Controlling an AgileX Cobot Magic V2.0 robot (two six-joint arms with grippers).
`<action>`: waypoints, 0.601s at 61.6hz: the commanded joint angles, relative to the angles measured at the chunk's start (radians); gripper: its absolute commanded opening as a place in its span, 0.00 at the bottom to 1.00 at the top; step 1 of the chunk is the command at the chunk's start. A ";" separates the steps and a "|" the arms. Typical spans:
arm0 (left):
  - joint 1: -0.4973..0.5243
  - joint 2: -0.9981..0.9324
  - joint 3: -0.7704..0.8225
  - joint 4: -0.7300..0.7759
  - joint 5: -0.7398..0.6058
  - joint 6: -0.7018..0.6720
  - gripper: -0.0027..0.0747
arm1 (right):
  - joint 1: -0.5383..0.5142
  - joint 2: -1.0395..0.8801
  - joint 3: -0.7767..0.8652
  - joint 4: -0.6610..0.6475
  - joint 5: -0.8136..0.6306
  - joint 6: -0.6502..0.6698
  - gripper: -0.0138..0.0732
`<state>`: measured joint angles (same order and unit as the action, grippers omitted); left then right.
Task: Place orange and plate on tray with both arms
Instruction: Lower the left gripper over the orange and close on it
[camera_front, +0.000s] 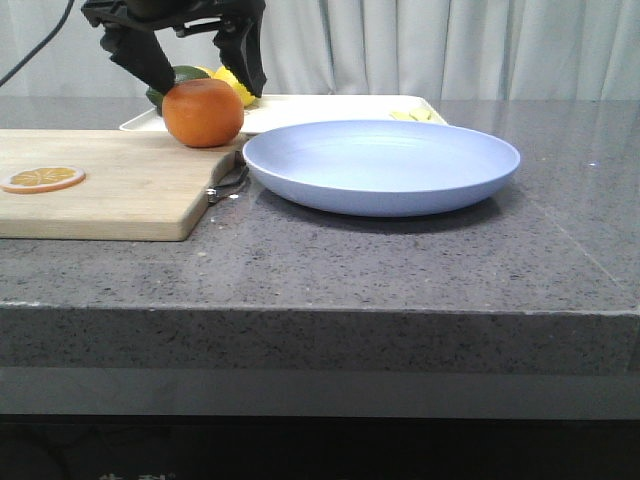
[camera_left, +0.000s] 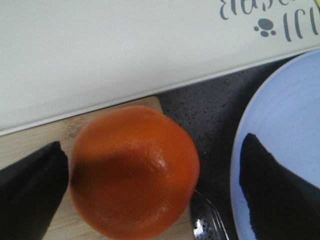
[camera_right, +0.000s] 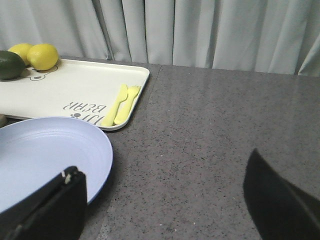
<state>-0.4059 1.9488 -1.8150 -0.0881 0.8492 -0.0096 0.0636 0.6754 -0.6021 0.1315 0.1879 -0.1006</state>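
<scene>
The orange (camera_front: 203, 112) sits on the far right corner of the wooden cutting board, just in front of the cream tray (camera_front: 320, 108). My left gripper (camera_front: 208, 85) is open, and it hangs over the orange with a black finger on each side. In the left wrist view the orange (camera_left: 134, 172) lies between the fingers (camera_left: 30, 185) with gaps. The pale blue plate (camera_front: 380, 165) rests on the stone counter to the right of the board. My right gripper (camera_right: 165, 210) is open and empty high up to the right of the plate. It is out of the front view.
The cutting board (camera_front: 110, 190) carries an orange slice (camera_front: 43, 179). Two lemons (camera_right: 42, 56), a dark green fruit (camera_right: 10, 65) and yellow cutlery (camera_right: 120, 104) lie on the tray (camera_right: 75, 85). A shiny metal piece (camera_front: 228, 185) lies between board and plate. A curtain hangs behind.
</scene>
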 joint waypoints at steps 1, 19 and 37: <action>-0.004 -0.047 -0.036 -0.008 -0.065 -0.012 0.90 | -0.004 -0.001 -0.036 0.002 -0.092 -0.005 0.90; 0.000 -0.011 -0.036 -0.008 -0.073 -0.012 0.90 | -0.004 -0.001 -0.036 0.002 -0.092 -0.005 0.90; 0.000 0.008 -0.036 0.003 -0.070 -0.012 0.90 | -0.004 -0.001 -0.036 0.002 -0.093 -0.005 0.90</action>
<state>-0.4059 2.0174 -1.8210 -0.0821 0.8270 -0.0117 0.0636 0.6754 -0.6021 0.1315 0.1879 -0.1006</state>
